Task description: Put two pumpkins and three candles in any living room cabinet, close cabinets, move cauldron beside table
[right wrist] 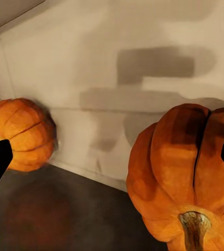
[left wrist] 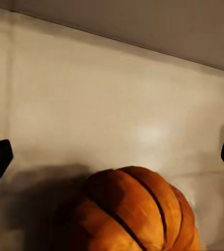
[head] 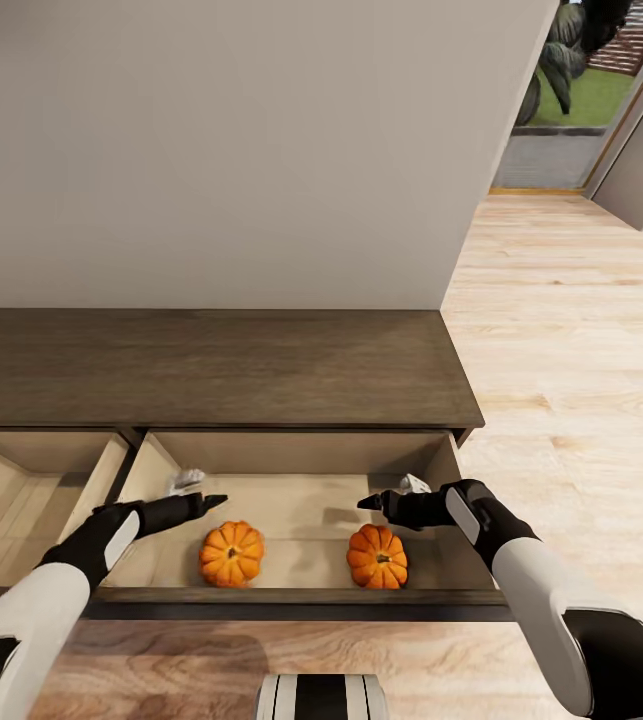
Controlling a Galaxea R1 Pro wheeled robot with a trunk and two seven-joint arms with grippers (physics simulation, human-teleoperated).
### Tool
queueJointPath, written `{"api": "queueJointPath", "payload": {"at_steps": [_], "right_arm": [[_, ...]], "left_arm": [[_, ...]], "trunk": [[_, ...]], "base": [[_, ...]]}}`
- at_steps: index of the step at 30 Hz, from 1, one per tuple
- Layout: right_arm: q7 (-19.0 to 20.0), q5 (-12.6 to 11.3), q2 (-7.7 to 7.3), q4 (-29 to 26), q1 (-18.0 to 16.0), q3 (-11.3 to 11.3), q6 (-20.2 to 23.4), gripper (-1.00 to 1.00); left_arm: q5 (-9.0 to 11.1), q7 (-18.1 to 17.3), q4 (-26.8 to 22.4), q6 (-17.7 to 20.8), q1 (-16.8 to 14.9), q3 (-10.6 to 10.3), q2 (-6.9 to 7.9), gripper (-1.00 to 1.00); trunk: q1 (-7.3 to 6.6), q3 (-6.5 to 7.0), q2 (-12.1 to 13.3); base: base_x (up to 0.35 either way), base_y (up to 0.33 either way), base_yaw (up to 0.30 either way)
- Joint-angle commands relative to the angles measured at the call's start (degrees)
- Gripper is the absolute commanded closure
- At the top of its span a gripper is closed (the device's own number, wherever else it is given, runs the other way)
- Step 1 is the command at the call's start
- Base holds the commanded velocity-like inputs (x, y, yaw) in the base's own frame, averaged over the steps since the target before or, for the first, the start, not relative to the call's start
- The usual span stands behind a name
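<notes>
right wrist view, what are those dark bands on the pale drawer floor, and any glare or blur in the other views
Right wrist view: soft-edged shadows fall across the drawer floor behind the near pumpkin. Left wrist view: a faint bright patch sits on the pale drawer floor above the pumpkin, whose shadow pools beside it; edges look slightly soft. Head view: evenly lit, with soft shadows under both pumpkins in the open drawer.

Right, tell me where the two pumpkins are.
In the head view both pumpkins sit in the cabinet's open right drawer: one beside the left hand, one under the right hand.
</notes>
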Motion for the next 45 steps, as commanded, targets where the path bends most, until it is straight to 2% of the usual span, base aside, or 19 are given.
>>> {"api": "queueJointPath", "payload": {"at_steps": [1,7,10,17,19,21,22,24,27,29,32,37,38,40,45], "right_arm": [[0.0,0.0,-0.01,0.0,0.0,0.0,0.0,-1.00],[-0.1,0.1,-0.02,0.0,0.0,0.0,-0.2,-1.00],[-0.1,0.0,-0.02,0.1,0.0,0.0,-0.2,-1.00],[0.3,0.0,-0.34,0.1,0.0,-0.1,-0.1,-1.00],[3.3,0.0,-0.64,0.2,0.0,-0.1,-0.1,-1.00],[10.8,0.1,-0.89,0.5,0.1,0.0,0.0,-1.00],[12.9,0.1,-1.12,0.6,0.1,0.0,0.0,-1.00],[17.4,0.2,-2.33,0.7,0.1,0.0,0.5,-1.00],[25.3,0.5,-3.75,0.4,0.4,0.1,2.1,-1.00],[29.0,0.7,-4.89,0.2,0.5,0.2,2.3,-1.00],[35.1,0.9,-7.43,0.0,0.5,0.3,2.4,-1.00],[37.1,0.9,-8.72,-0.1,0.5,1.7,2.5,-1.00],[37.3,0.9,-8.88,-0.1,0.5,1.8,2.5,-1.00],[39.3,0.9,-10.11,-0.5,0.5,2.0,2.5,-1.00],[40.9,0.8,-11.78,-0.6,0.5,2.0,2.5,-1.00]], "left_arm": [[0.0,0.0,-0.6,0.0,0.0,0.0,0.19,-1.00],[0.1,-0.5,-5.0,0.7,0.9,-0.1,0.50,-1.00],[0.1,-2.7,-6.0,2.7,1.1,-0.2,0.46,-1.00],[-0.1,-16.1,-5.3,3.6,1.4,-0.5,-0.07,-1.00],[-0.2,-19.1,-4.7,3.6,1.8,-0.6,-0.39,-1.00],[-0.3,-22.5,-3.2,3.6,2.1,-0.7,-1.01,-1.00],[-0.3,-23.4,-2.7,3.6,2.2,-0.7,-1.13,-1.00],[-0.3,-26.4,-2.1,3.6,2.2,-1.3,-1.26,-1.00],[-0.2,-33.5,-1.8,3.6,2.2,-4.3,-0.99,-1.00],[-0.3,-36.9,-1.8,3.7,2.2,-5.0,-0.60,-1.00],[-0.3,-41.1,-2.0,3.7,2.2,-5.5,0.59,-1.00],[-0.3,-44.5,-2.3,3.7,2.2,-5.5,1.38,-1.00],[-0.3,-44.7,-2.3,3.7,2.2,-5.6,1.57,-1.00],[-0.2,-45.4,-2.4,3.7,2.2,-5.6,2.38,-1.00],[-0.2,-45.6,-2.4,3.7,2.2,-5.5,2.56,-1.00]], "trunk": [[0.00,0.00,0.0],[0.00,0.00,0.0],[0.00,0.00,0.0],[0.00,0.00,0.0],[0.00,0.00,0.0],[0.00,0.00,0.0],[0.00,0.00,0.0],[0.00,0.00,0.0],[0.00,0.00,0.0],[0.00,0.00,0.0],[0.00,0.00,0.0],[0.00,0.00,0.0],[0.00,0.00,0.0],[0.00,0.00,0.0],[0.00,0.00,0.0]], "base": [[0.000,0.000,0.000],[0.000,0.000,0.000],[0.000,0.000,0.000],[0.000,0.000,0.000],[0.000,0.000,0.000],[0.000,0.000,0.000],[0.000,0.000,0.000],[0.000,0.000,0.000],[0.000,0.000,0.000],[0.000,0.000,0.000],[0.000,0.000,0.000],[0.000,0.000,0.000],[0.000,0.000,0.000],[0.000,0.000,0.000],[0.000,0.000,0.000]]}}
